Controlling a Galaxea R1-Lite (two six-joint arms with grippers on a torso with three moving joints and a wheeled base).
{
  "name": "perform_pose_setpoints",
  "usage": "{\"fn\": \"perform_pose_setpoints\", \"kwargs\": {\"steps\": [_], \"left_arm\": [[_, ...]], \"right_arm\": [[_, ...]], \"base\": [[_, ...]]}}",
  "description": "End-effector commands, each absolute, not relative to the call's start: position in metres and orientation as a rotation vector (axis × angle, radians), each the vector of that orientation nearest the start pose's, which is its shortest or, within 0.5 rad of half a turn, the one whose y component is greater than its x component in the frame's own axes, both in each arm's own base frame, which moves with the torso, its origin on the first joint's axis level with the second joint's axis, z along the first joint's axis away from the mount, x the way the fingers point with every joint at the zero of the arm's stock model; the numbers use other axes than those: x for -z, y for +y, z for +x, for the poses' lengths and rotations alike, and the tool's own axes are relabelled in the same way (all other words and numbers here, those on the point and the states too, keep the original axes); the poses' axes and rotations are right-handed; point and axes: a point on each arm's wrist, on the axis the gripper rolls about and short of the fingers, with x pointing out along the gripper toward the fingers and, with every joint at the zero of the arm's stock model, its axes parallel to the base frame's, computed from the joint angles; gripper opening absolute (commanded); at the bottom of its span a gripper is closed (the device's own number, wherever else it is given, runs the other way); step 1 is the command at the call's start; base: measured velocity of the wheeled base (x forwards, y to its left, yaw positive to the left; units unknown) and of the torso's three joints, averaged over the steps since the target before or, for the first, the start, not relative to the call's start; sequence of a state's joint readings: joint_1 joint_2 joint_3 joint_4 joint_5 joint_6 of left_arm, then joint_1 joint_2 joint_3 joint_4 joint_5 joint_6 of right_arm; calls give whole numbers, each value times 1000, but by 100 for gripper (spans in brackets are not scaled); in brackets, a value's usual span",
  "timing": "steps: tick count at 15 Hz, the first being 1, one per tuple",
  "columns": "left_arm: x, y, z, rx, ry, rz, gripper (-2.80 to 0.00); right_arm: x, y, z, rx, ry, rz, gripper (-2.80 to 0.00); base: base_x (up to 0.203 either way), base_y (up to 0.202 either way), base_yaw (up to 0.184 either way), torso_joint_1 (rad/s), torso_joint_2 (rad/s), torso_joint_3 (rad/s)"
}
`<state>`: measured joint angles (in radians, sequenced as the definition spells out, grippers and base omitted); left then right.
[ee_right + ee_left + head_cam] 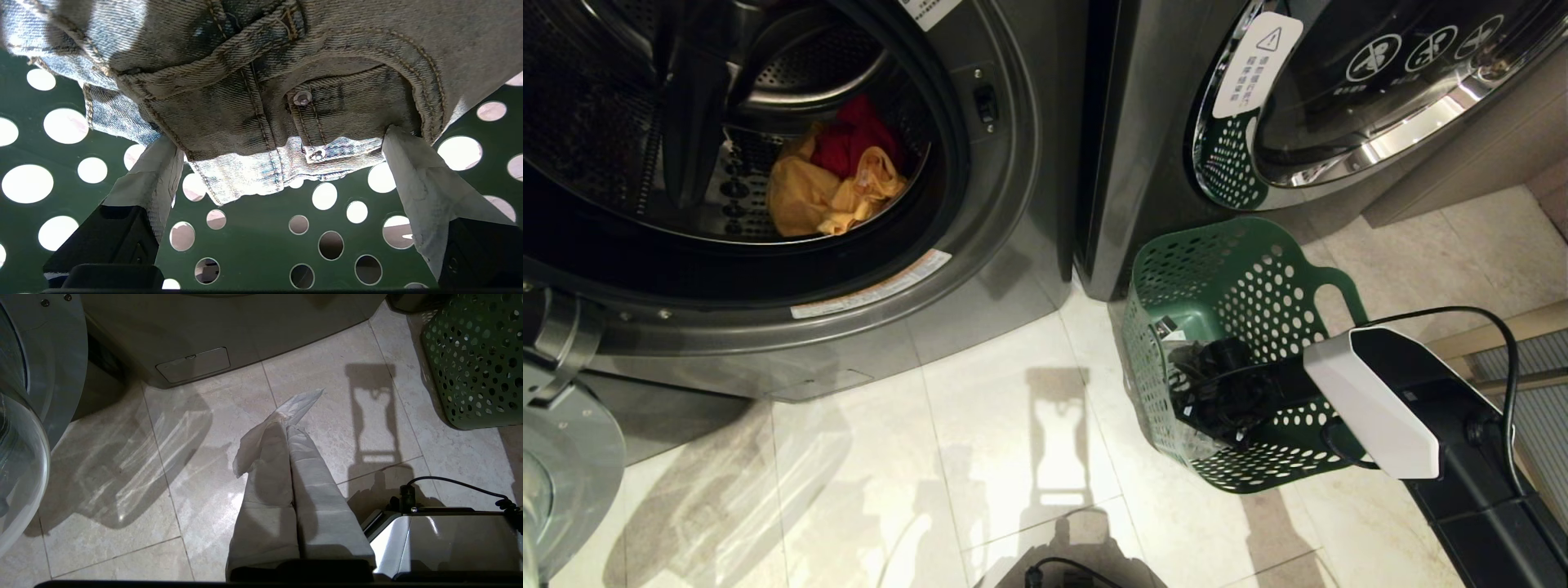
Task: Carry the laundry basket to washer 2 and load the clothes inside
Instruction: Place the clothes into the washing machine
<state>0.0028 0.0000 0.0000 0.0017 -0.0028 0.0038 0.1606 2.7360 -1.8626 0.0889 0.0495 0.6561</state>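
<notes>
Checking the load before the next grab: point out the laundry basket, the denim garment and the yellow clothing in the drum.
laundry basket (1241,282): head view, on its perforated inner wall.
denim garment (253,118): right wrist view, on the seam beside the pocket.
yellow clothing (805,200): head view, on the crumpled fabric inside the open drum.

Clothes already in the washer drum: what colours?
Yellow cloth and red cloth, seen best in the head view.

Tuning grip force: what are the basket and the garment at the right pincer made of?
Basket: looks like moulded green plastic, semi-matte, walls punched with round holes. Garment: faded blue denim, judging by the twill weave, tan stitching and metal rivets. Right pincer stands open around its edge.
</notes>
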Motion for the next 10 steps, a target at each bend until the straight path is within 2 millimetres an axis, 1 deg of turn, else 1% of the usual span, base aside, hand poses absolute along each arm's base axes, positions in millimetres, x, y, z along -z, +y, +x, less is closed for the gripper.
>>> {"fn": "perform_pose_setpoints", "kwargs": {"steps": [1, 10], "left_arm": [[-75, 0, -23, 0, 3, 5, -280], [-76, 0, -23, 0, 2, 3, -280]], "right_arm": [[51, 82, 498, 130, 989, 560, 0], [52, 82, 499, 155, 988, 603, 0]], "base": [[0, 0, 0, 0, 0, 0], [0, 0, 0, 0, 0, 0]]}}
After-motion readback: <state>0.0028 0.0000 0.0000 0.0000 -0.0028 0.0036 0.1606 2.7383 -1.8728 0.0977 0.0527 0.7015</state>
